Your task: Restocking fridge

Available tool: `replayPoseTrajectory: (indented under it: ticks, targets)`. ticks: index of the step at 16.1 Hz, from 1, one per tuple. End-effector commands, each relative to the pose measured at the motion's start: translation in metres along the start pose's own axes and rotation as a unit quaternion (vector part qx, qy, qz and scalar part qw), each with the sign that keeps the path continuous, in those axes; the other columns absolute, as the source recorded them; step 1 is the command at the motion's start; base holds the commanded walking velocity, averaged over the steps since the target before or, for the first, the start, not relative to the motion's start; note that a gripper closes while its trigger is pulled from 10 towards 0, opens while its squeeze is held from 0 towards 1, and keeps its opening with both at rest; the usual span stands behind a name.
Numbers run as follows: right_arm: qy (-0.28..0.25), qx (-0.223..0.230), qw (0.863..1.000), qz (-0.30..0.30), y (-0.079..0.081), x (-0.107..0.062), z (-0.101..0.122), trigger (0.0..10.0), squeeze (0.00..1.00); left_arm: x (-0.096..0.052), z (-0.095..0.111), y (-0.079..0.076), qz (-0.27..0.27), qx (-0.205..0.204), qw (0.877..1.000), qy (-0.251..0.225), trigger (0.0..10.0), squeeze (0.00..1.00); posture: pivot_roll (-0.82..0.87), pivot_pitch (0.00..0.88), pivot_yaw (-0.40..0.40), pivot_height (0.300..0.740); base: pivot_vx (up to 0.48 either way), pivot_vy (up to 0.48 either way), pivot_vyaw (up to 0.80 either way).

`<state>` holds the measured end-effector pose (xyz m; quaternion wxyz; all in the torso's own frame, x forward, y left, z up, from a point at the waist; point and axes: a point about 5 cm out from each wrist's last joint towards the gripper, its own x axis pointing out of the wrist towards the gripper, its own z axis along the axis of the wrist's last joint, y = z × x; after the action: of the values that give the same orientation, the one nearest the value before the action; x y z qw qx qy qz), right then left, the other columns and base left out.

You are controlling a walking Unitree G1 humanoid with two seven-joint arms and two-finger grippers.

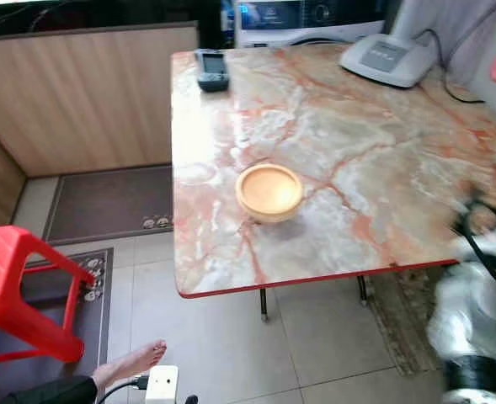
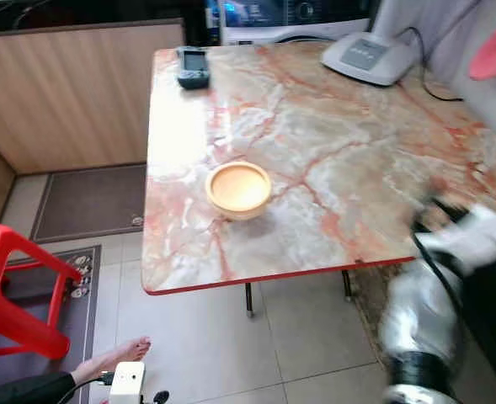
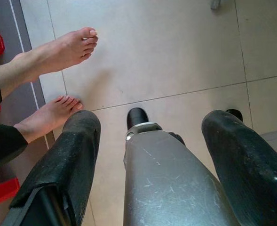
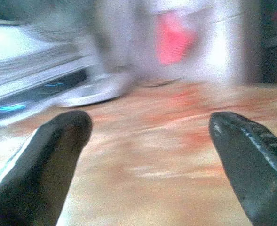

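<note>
Fingers first: the left gripper hung over the tiled floor with its two black fingers spread wide apart, a person's bare feet just beyond them. At the far left of the head view stood a red stool, with a bare foot low in the frame. In the centre, a wooden bowl sat on the marble table, near its front edge; a dark handset lay at the table's upper left corner, a grey device at upper right. At the far right, blurred, the right gripper hovered over the tabletop, fingers held well apart.
</note>
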<state>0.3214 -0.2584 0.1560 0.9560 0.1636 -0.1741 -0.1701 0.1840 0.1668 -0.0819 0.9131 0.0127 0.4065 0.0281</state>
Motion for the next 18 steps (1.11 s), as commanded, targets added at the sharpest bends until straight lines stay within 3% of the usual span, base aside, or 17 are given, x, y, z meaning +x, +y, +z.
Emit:
replayPoseTrajectory:
  ticks: [1, 3, 5, 8, 10, 11, 12, 13, 16, 17, 18]
  targets:
    - [0.031, 0.022, 0.995, 0.094, 0.027, -0.003, -0.002, 10.0, 0.00, -0.003, -0.011, 0.000, -0.001, -0.002, 1.000, 0.023, 10.0, 0.00, 0.09, 0.166, -0.049, 0.740, 0.000, 0.000, 0.00]
    - [0.037, 0.004, 0.987, 0.155, 0.045, -0.006, -0.003, 10.0, 0.00, -0.003, -0.011, -0.001, 0.000, -0.003, 1.000, 0.023, 10.0, 0.00, 0.09, 0.169, -0.054, 0.740, 0.000, 0.000, 0.00]
    - [0.045, 0.029, 0.979, 0.197, 0.054, -0.007, 0.003, 10.0, 0.00, -0.003, -0.011, -0.001, 0.001, -0.005, 1.000, 0.023, 10.0, 0.00, 0.09, 0.172, -0.054, 0.740, 0.000, 0.000, 0.00]
    - [0.080, 0.021, 0.943, 0.321, 0.076, -0.021, 0.005, 10.0, 0.00, -0.003, -0.012, -0.002, 0.001, -0.006, 1.000, 0.025, 10.0, 0.00, 0.09, 0.175, -0.057, 0.740, 0.000, 0.000, 0.00]
    - [0.100, 0.014, 0.924, 0.368, 0.084, -0.028, 0.003, 10.0, 0.00, -0.003, -0.012, -0.001, 0.000, -0.008, 1.000, 0.026, 10.0, 0.00, 0.09, 0.174, -0.056, 0.740, 0.000, 0.000, 0.00]
    - [0.112, 0.002, 0.901, 0.420, 0.096, -0.038, 0.003, 10.0, 0.29, -0.003, -0.012, -0.001, 0.000, -0.007, 1.000, 0.026, 10.0, 0.00, 0.09, 0.174, -0.054, 0.740, 0.000, 0.000, 0.00]
    - [0.118, -0.002, 0.894, 0.433, 0.099, -0.041, 0.003, 10.0, 0.69, -0.003, -0.012, -0.001, 0.000, -0.007, 1.000, 0.026, 10.0, 0.00, 0.09, 0.174, -0.054, 0.740, 0.000, 0.000, 0.00]
    - [0.123, -0.016, 0.883, 0.453, 0.108, -0.047, 0.002, 10.0, 1.00, -0.003, -0.012, -0.001, -0.001, -0.007, 1.000, 0.026, 10.0, 0.00, 0.09, 0.174, -0.053, 0.740, 0.000, 0.000, 0.00]
    - [0.125, -0.024, 0.870, 0.476, 0.144, -0.061, 0.007, 10.0, 1.00, -0.003, -0.012, 0.000, -0.001, -0.005, 1.000, 0.025, 10.0, 0.00, 0.09, 0.174, -0.052, 0.740, 0.000, 0.000, 0.00]
    - [0.123, -0.037, 0.859, 0.495, 0.155, -0.068, 0.008, 10.0, 0.63, -0.003, -0.012, 0.000, 0.000, -0.005, 1.000, 0.025, 10.0, 0.00, 0.09, 0.175, -0.051, 0.740, 0.000, 0.000, 0.00]
    - [0.125, -0.040, 0.851, 0.508, 0.162, -0.074, 0.009, 10.0, 0.00, -0.003, -0.012, 0.000, 0.000, -0.005, 1.000, 0.025, 10.0, 0.00, 0.09, 0.175, -0.052, 0.740, 0.000, 0.000, 0.00]
